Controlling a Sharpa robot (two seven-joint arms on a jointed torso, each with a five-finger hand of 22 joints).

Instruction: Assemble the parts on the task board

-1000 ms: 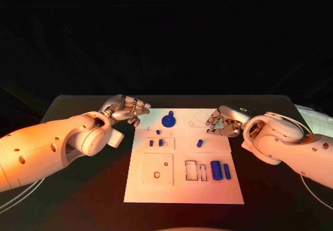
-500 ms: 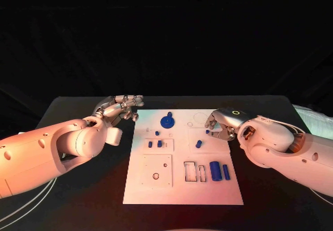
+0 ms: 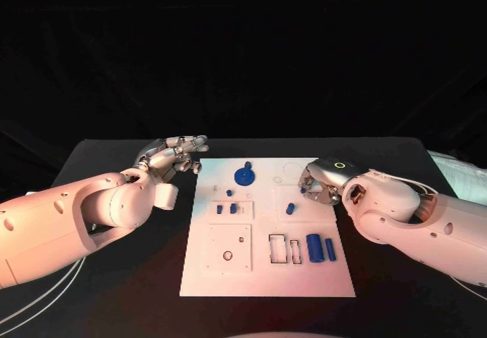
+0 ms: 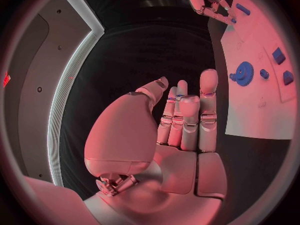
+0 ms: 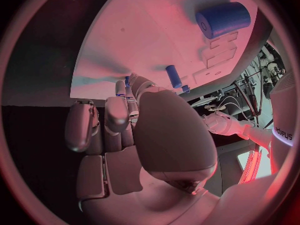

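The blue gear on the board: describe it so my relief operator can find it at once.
Start at the white task board mid-table and go to its far edge. The blue gear lies there, nearer the left hand. It is the only round, toothed part; its blue neighbours are small pegs and blocks.

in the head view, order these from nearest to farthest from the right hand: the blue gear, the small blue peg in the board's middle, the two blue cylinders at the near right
Measured from the right hand:
1. Small blue peg, just beside the hand, toward the board's middle.
2. Two blue cylinders, nearer the robot, on the board's right side.
3. Blue gear, at the board's far end, left of the hand.
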